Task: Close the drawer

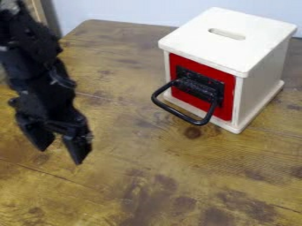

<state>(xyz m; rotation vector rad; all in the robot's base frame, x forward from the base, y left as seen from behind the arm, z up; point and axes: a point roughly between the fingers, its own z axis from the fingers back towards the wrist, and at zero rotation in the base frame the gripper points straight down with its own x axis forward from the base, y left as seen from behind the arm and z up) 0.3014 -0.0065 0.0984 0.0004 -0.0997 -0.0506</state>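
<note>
The drawer (200,86) has a red front panel with a dark grille centre and a black loop handle (181,103) hanging forward and down. It sits in a pale wooden cube (231,44) with a slot in its top, at the upper right. The red panel looks about level with the cube's front face. My gripper (56,142) is black, points down at the left over the table, well left of the handle. Its two fingers stand apart and hold nothing.
The wooden table (177,185) is worn and stained. A pale wall runs behind the table's far edge. A dark object (42,11) stands at the upper left corner behind my arm.
</note>
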